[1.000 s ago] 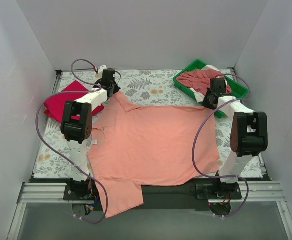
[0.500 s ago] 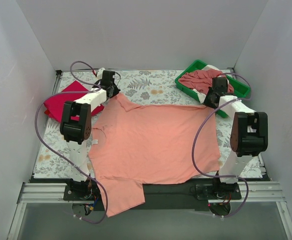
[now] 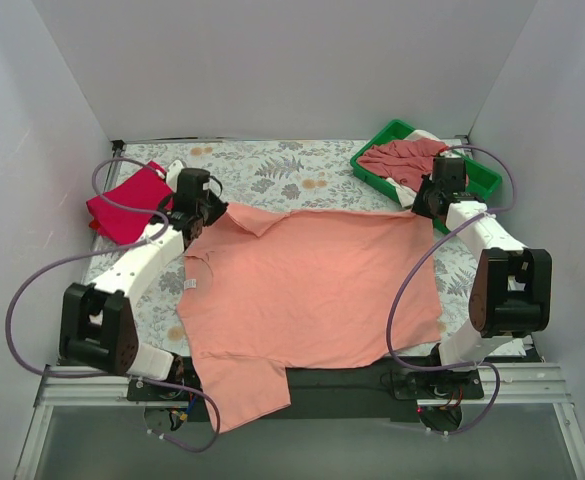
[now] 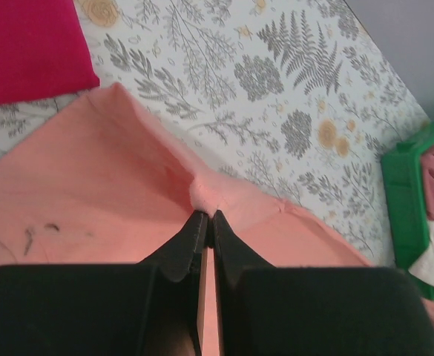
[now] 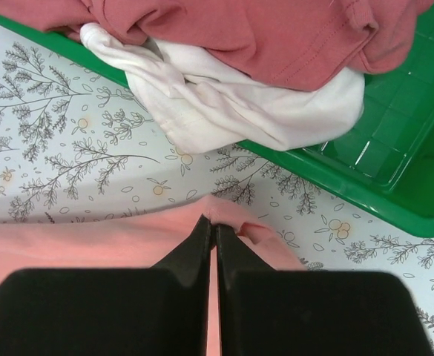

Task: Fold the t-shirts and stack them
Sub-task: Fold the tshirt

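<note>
The left fingers [image 4: 185, 245] pinch the far edge of the salmon-pink cotton t-shirt [image 3: 312, 285]. The right fingers [image 5: 194, 245] clamp its far corner.

Far right corner first: the green rectangular plastic tray [image 3: 480, 176] sits at an angle to the table's edges. The right wrist view gets in close. Its floor is glossy, moulded in a grid of small squares with light glinting off it, and its near wall stands on the cover. The left wrist view catches only 1 green corner at the right edge. Underneath lies the pale table cover printed with grey ferns, leafy sprigs and small orange blossoms [image 3: 292, 165], flat wherever it shows. A brushed-metal rail [image 3: 542, 384] runs along the near edge, and plain white walls [image 3: 292, 70] close in on 3 sides.
</note>
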Tool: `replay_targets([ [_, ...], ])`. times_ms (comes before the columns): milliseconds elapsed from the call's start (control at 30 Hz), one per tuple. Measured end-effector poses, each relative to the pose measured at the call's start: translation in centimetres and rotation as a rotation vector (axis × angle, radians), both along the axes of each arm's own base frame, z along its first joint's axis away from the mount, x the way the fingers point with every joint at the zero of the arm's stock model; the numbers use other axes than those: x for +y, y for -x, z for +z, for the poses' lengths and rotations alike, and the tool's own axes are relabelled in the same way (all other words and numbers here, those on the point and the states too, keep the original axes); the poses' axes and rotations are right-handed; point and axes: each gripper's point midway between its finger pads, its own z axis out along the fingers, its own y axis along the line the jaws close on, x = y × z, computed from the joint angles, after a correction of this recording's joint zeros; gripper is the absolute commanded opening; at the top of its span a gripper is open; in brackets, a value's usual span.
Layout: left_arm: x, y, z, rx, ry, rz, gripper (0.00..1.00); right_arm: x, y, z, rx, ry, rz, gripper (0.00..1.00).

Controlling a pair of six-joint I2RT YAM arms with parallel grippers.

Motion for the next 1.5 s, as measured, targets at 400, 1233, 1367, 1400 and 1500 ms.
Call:
replay_targets([
  [400, -1.0, 9.1, 1.4, 0.004, 0.088, 0.006, 0.0, -0.2, 1.0, -0.2, 0.039, 0.032, 0.033, 0.01],
  [1233, -0.9, 16.8, 3.7, -0.001, 0.297, 0.003, 0.0, -0.3, 2.1, 2.1, 0.027, 0.064, 0.074, 0.01],
  [1367, -0.8, 17.6, 2.8, 0.018, 0.301, -0.006, 0.0, -0.3, 2.1, 2.1, 0.03, 0.066, 0.077, 0.01],
  [1400, -0.8, 17.9, 2.3, 0.034, 0.3, -0.008, 0.0, -0.3, 2.2, 2.0, 0.031, 0.066, 0.077, 0.01],
  [1500, -1.0, 18.9, 0.4, 0.091, 0.298, -0.017, 0.0, -0.4, 2.7, 1.7, 0.04, 0.066, 0.077, 0.01],
])
